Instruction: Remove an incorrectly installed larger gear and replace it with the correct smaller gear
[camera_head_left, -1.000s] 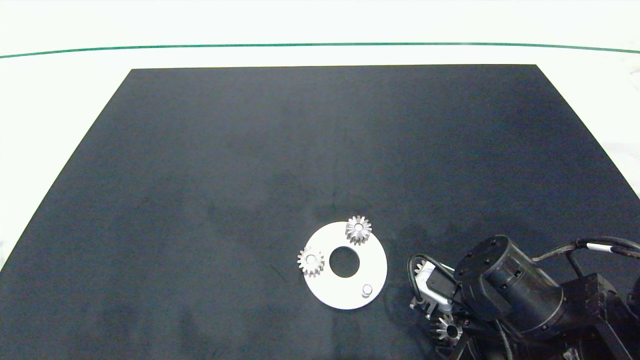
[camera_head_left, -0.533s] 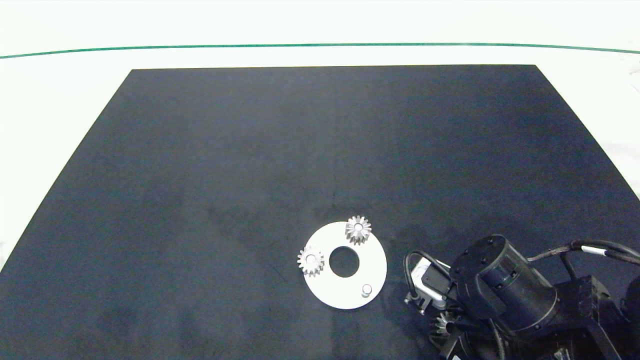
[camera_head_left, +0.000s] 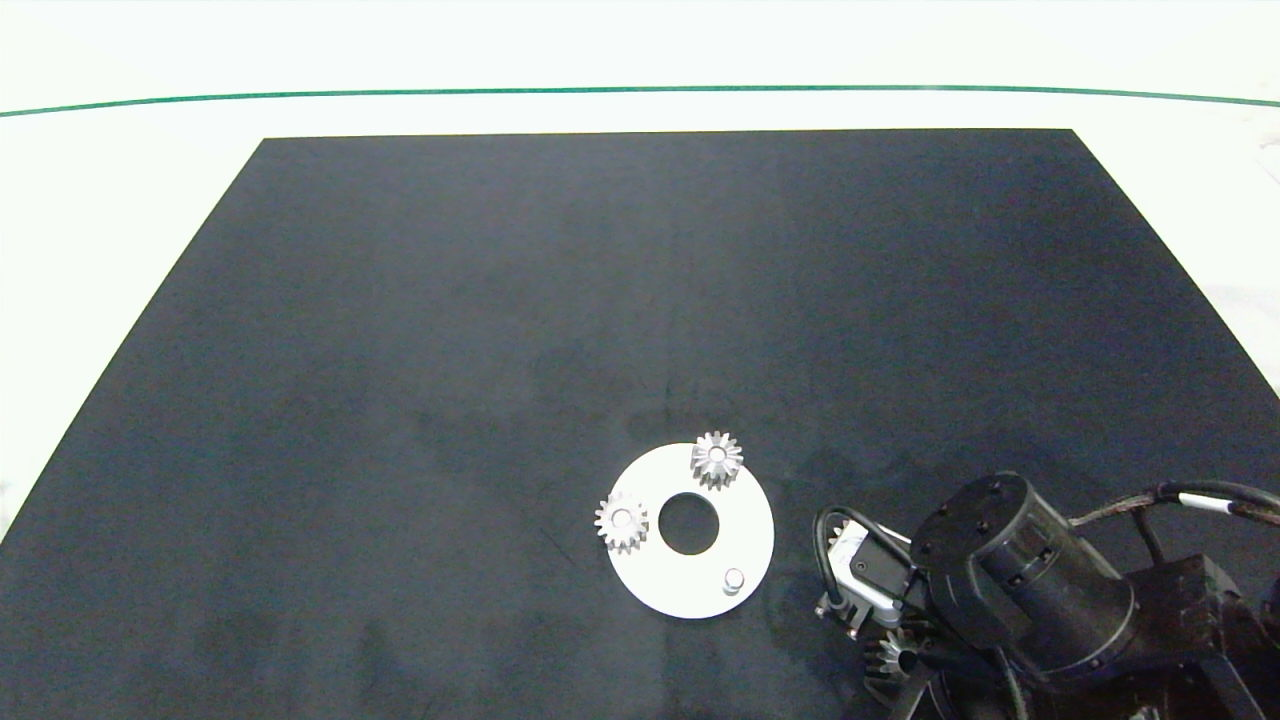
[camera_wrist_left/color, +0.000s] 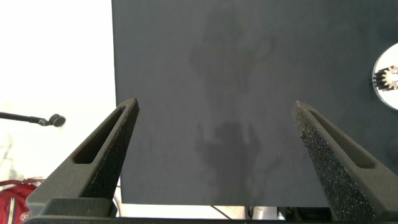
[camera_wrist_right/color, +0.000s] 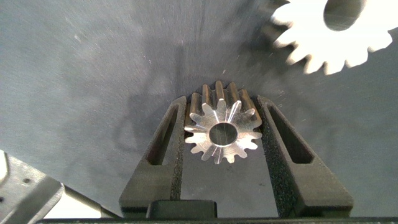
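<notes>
Right of the plate (camera_head_left: 745, 520), the right gripper (camera_wrist_right/color: 222, 134), still low over the mat, is clamping the small gear (camera_wrist_right/color: 221, 127) for installation, while the left gripper (camera_wrist_left/color: 217, 137) is idling open.

The head camera looks down from above at the black mat (camera_head_left: 640, 330), taking in the white disc (camera_head_left: 745, 545) and the right arm (camera_head_left: 1040, 590) at the near right corner. The left wrist camera sits high over the mat's edge, facing along it between its own fingers (camera_wrist_left/color: 102, 155); the disc (camera_wrist_left/color: 388, 78) shows at its margin, shared with the head view. The right wrist camera looks very closely at the mat, where a small gear (camera_wrist_right/color: 221, 127) fills the gap between its fingers (camera_wrist_right/color: 165, 146).
</notes>
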